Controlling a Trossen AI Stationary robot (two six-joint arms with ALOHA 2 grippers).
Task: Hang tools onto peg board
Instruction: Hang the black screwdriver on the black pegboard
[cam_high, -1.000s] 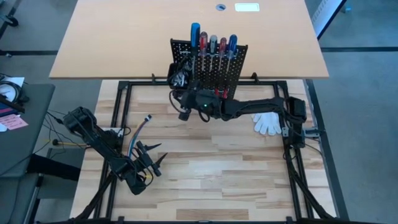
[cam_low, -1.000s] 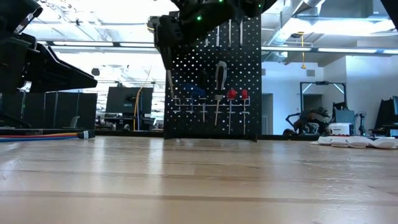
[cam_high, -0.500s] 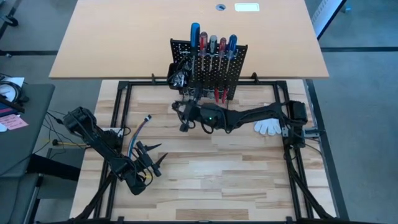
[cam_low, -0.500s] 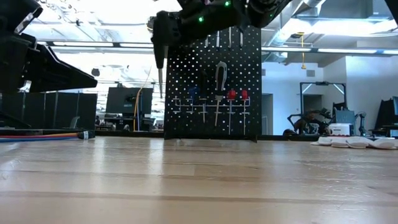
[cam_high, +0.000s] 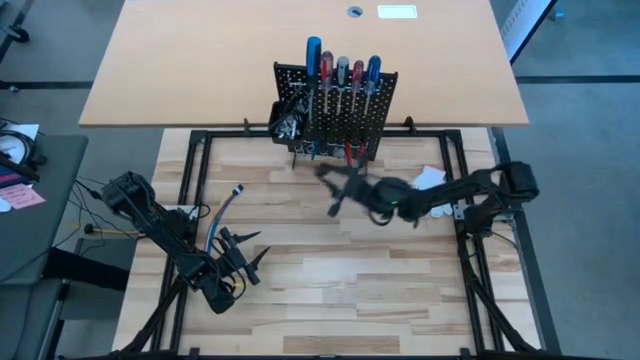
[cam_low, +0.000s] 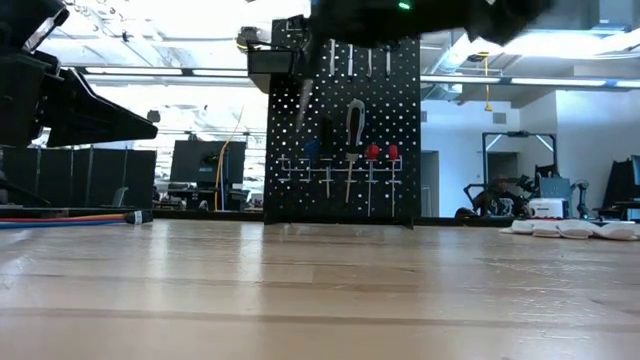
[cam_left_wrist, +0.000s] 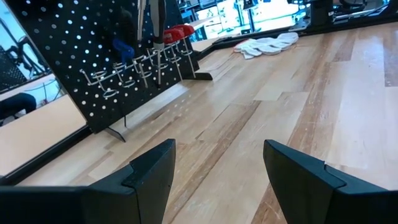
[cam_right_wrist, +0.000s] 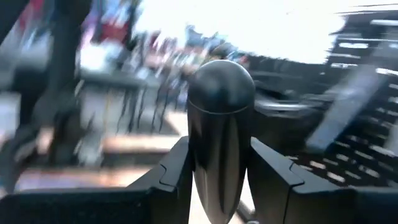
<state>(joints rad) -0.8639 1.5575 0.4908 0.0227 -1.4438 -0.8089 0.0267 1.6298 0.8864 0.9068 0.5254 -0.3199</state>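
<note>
Peg board (cam_high: 338, 108) stands upright at the far edge of the wooden tabletop (cam_high: 330, 290), black box bin (cam_high: 289, 118) on its left end.

Progress: board is well filled. High view shows a row of screwdriver handles (cam_high: 343, 70) standing up along the top rail, blue, red and grey. Low view shows more tools on the lower hooks: a blue-handled one (cam_low: 311, 150), red-handled pair (cam_low: 381, 152), and pliers (cam_low: 354, 122) hanging mid-panel. No loose tools visible on the tabletop; what lies there is a cable bundle (cam_high: 222, 215) near the left arm and a white glove (cam_high: 428, 180) under the right arm. Judged: task near its end, one tool in hand left to hang.

Right gripper (cam_high: 345, 187): out over the tabletop just in front of the board, arm blurred. Right wrist view shows the jaws closed on a black-handled screwdriver (cam_right_wrist: 220, 140), rounded handle end toward the camera, one finger (cam_right_wrist: 171, 180) on each side touching it. Shaft shows in the low view as a thin tilted streak (cam_low: 300, 103) in front of the board's left part, near the bin, apart from the panel.

Left gripper (cam_high: 237, 260): parked near the front-left of the tabletop, jaws spread wide and empty, well apart from the board.
</note>
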